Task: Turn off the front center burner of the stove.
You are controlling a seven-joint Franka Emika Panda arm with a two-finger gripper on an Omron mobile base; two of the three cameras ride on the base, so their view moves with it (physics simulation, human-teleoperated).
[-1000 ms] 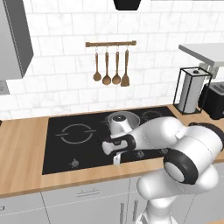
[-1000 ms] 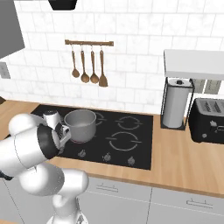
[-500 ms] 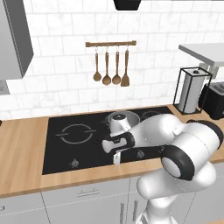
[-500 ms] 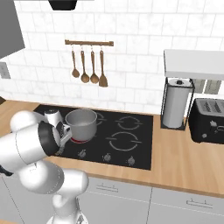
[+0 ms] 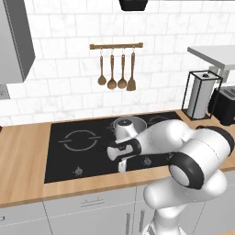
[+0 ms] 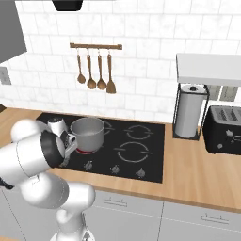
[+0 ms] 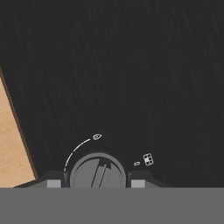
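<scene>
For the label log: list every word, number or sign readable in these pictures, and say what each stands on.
No words or numbers are readable.
Black glass cooktop, beside the round grey knob: a white arc ending in a small flame sign.
Same cooktop, other side of that knob: a small grid of squares, a sign, no text.

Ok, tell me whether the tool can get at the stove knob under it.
Probably yes: the tool sits right at the knob, a fingertip on each side, with bare stove glass around it.
</scene>
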